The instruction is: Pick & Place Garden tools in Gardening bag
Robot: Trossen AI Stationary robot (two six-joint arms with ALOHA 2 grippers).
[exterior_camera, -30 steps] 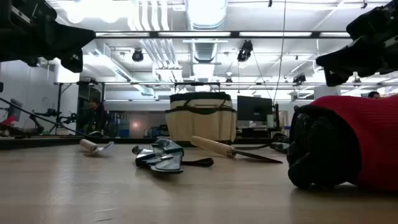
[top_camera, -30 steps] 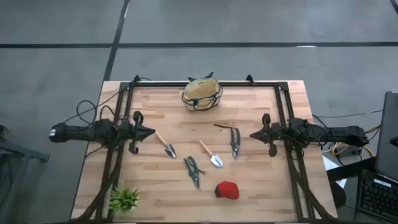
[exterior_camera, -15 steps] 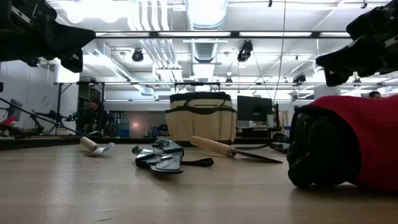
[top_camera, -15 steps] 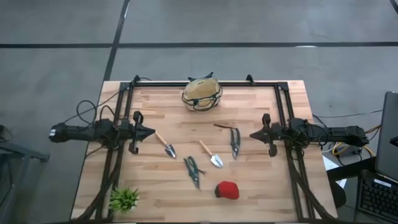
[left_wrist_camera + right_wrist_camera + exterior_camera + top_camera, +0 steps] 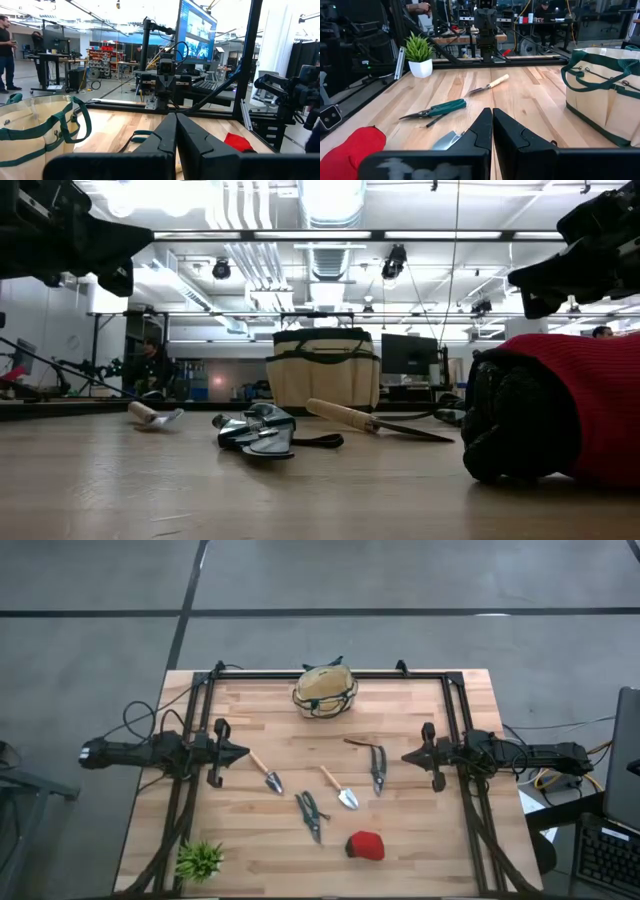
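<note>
Dark left gripper (image 5: 243,752) and right gripper (image 5: 407,756) stay closed and empty, nothing moved since before

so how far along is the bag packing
Nothing is packed yet. Both trowels, both shears and the red lump lie on the table, outside the bag. The left gripper and right gripper hold nothing, shut, at the sides.

We saw a table (image 5: 420,840) of pale planked wood with a smooth, faintly glossy finish. The gardening bag (image 5: 325,690) was matt tan cloth with green fabric trim. The trowels (image 5: 340,790) had bright metal blades and wooden handles. The red item (image 5: 560,415) looked knitted and coarse. The left gripper (image 5: 175,131) and right gripper (image 5: 492,125) were matt black.
</note>
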